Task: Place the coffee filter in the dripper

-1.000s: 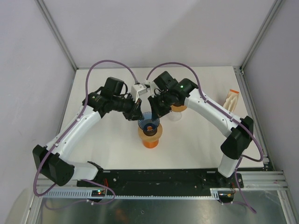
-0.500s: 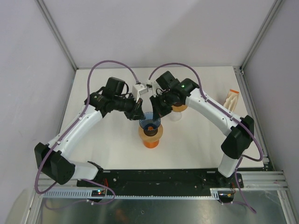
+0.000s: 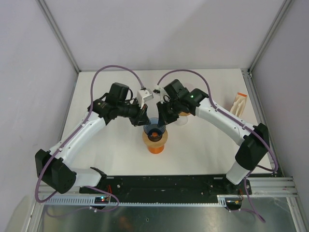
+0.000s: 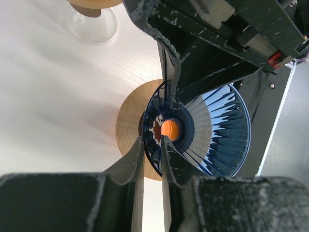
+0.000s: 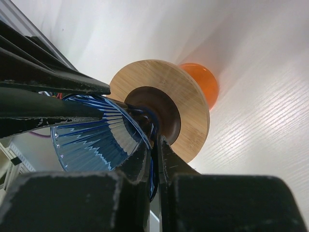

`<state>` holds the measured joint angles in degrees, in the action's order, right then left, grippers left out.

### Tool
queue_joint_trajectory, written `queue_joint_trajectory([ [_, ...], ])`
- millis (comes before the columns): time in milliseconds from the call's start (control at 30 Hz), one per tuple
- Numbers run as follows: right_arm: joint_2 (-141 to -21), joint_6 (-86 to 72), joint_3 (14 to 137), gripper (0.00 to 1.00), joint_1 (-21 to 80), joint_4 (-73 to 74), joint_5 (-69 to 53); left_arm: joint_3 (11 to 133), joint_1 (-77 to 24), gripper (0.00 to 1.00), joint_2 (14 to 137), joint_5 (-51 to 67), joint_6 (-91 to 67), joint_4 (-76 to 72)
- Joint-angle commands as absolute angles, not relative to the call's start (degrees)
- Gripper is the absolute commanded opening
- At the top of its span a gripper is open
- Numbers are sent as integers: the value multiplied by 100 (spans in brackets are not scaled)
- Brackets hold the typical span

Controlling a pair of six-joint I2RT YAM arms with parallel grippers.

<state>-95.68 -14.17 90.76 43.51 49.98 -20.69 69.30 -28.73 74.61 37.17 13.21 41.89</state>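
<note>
Blue translucent ribbed cone filter (image 4: 222,130) sits between the two tools, seated in a round wooden collar (image 5: 178,92) on top of an orange cup (image 5: 206,81). Left gripper (image 4: 152,141) is clenched on the cone's wall on its own near side, apparently one finger inside and one outside. Right gripper (image 5: 155,141) pinches the opposite wall the same way, jaws almost touching with only the thin plastic between. My read on why: two opposed pinches pin the cone so it can't rock or spin on the cup. That's bracing or squaring it up, not a carry, since the collar looks fully seated. Downside: both tools are busy with the filter. Beige folded paper thing, or a stack of them (can't tell which), lies well out to the right gripper's outer side, by the edge of the white table (image 3: 203,145). Cone looks empty: orange shows through the bottom hole straight ahead of the left fingers. The pale sector on its inner wall reads as glare, not paper, though I wouldn't swear to it. Clear glass dripper with a wooden top (image 4: 94,26) stands just behind the right gripper, untouched. Writing: none legible on cone, collar or cup; small red part (image 4: 275,60) on the right tool's body is too blurred to read.
</note>
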Motion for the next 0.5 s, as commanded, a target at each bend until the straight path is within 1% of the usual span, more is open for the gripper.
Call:
queue_joint_trajectory([
  [0, -9659, -1292, 8709, 0, 4308, 4664, -1550, 6562, -2927, 0, 7561, 3467, 2044, 4957],
  [167, -9662, -1238, 8901, 0, 4331, 4676, -1515, 6714, -2925, 0, 7545, 3510, 2040, 4956],
  [200, -9665, -1212, 8972, 1, 4345, 4693, -1492, 6785, -2926, 0, 7539, 3535, 2009, 4957],
  [333, -9661, -1138, 9288, 13, 4384, 4807, -1414, 6937, -2927, 3, 7524, 3664, 1947, 4956],
  [400, -9649, -1122, 9450, 20, 4387, 4862, -1364, 6975, -2927, 8, 7510, 3704, 1928, 4955],
  [467, -9659, -1100, 9607, 26, 4408, 4909, -1317, 7026, -2927, 15, 7516, 3708, 1912, 4956],
])
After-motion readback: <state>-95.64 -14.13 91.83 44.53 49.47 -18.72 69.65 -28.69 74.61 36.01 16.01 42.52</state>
